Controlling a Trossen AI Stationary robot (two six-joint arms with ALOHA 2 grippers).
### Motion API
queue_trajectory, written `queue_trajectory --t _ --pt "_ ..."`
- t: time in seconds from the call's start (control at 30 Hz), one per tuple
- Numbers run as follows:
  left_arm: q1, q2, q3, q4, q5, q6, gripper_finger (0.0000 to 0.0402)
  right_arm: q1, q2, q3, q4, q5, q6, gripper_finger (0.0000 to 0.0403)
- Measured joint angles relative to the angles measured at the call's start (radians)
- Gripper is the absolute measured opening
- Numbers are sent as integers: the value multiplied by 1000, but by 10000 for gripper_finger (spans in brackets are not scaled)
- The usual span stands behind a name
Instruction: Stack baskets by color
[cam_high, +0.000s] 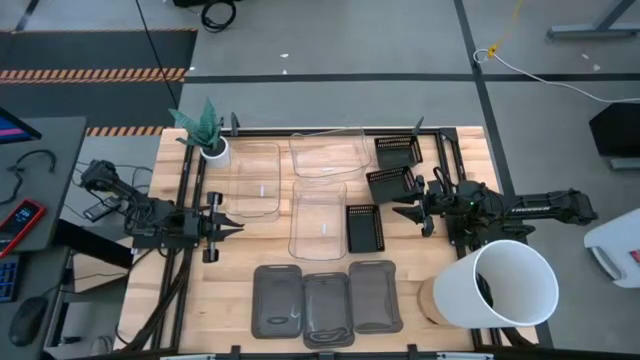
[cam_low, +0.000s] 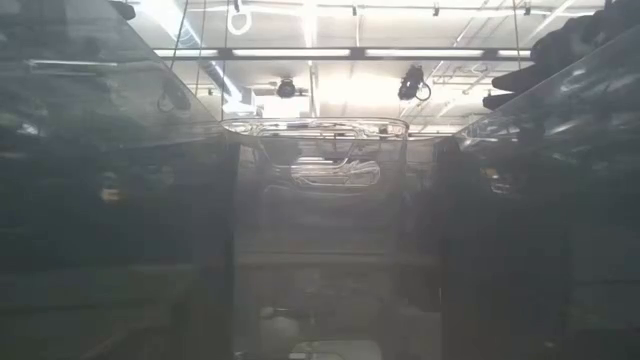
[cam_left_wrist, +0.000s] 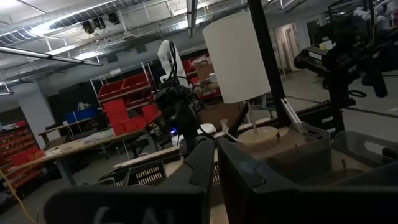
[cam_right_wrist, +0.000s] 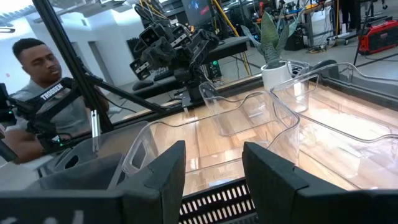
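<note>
Pale wood planks make up the counter (cam_high: 250, 250), set on a grey floor crossed by cables. Three clear baskets sit in the middle: one (cam_high: 255, 180) toward the left, one (cam_high: 328, 152) at the far edge, one (cam_high: 318, 220) just in front of it. Three dark grey baskets (cam_high: 327, 300) lie side by side along the near edge, touching. Three black slotted baskets (cam_high: 390, 182) stand in a loose column right of the clear ones.

Left gripper (cam_high: 226, 226) hangs just left of the leftmost clear basket, apart from it, its jaws closed on nothing. Right gripper (cam_high: 406, 207) hovers among the black slotted baskets, between the middle one (cam_high: 390, 184) and the nearest one (cam_high: 363, 228), jaws part open and empty; its wrist view shows a slotted rim just below the jaws and the clear baskets beyond.

A lamp with a white shade stands at the near right corner. A potted plant (cam_high: 208, 135) stands at the far left. A seated person (cam_right_wrist: 43, 87) shows beyond the counter.
</note>
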Motion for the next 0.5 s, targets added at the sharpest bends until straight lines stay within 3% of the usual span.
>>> queue_trajectory --t 0.5 --pt "0 0 0 0 0 0 29 0 0 0 0 0 0 165"
